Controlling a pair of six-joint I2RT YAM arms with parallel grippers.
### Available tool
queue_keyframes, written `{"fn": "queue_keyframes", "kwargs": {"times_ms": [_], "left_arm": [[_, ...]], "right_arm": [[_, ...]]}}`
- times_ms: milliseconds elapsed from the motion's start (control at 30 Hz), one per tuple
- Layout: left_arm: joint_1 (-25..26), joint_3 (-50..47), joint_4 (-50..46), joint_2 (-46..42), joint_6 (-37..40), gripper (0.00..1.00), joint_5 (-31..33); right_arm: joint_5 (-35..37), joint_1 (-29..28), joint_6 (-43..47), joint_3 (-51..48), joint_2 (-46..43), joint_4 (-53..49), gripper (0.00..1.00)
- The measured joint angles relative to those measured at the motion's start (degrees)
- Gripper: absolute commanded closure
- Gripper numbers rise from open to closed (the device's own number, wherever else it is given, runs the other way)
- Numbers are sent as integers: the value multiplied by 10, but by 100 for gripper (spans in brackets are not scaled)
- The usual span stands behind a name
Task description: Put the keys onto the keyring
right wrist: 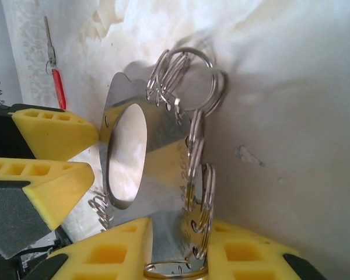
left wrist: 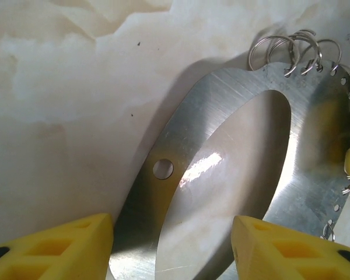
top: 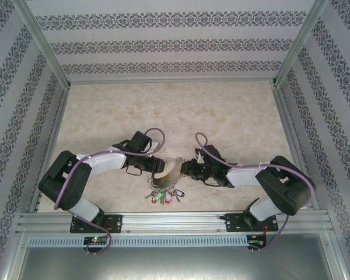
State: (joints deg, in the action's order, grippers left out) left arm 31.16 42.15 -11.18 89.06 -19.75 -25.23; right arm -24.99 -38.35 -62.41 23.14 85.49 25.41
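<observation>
The keyring [top: 166, 169], a flat silver loop with a big oval hole, rests on the table between both arms. In the left wrist view its band [left wrist: 157, 198] runs between my left gripper's [left wrist: 172, 245] yellow fingers, which straddle its near end, the left one against the outer edge. In the right wrist view my right gripper [right wrist: 181, 245] is closing on the keyring's [right wrist: 163, 140] rim and the small split rings [right wrist: 198, 169] strung there. One key with a red tag [right wrist: 59, 87] lies beyond it. Small red and green tags [top: 161, 197] cluster under the keyring; I cannot tell which are loose.
The table is pale marble [top: 181, 111], walled by patterned panels [top: 11, 116] on three sides. An aluminium rail [top: 175, 220] carries both arm bases at the near edge. The left gripper's fingers [right wrist: 52, 131] stand close to the keyring's far side in the right wrist view.
</observation>
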Motion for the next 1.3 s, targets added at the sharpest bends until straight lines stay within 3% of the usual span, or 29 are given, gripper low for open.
{"fn": "queue_keyframes", "kwargs": {"times_ms": [200, 400, 567, 733, 833, 933, 1033, 1300], "left_arm": [[3, -11, 18, -37, -12, 37, 15], [3, -14, 39, -47, -22, 37, 20], [3, -14, 44, -36, -26, 37, 21], [3, -14, 44, -21, -28, 40, 24], [3, -15, 46, -7, -29, 42, 24], [3, -21, 56, -2, -31, 42, 24], [3, -23, 63, -2, -32, 42, 24], [3, -26, 70, -3, -33, 42, 29]], "right_arm": [[-13, 17, 23, 7, -17, 7, 100], [-26, 30, 42, 17, -24, 6, 97], [-34, 30, 41, 21, -4, 8, 77], [-39, 30, 42, 24, 26, 11, 68], [-41, 30, 40, 27, 45, 19, 46], [-45, 30, 39, 34, 51, 38, 47], [-42, 30, 39, 37, 66, 47, 61], [-34, 30, 29, 43, 90, 55, 77]]}}
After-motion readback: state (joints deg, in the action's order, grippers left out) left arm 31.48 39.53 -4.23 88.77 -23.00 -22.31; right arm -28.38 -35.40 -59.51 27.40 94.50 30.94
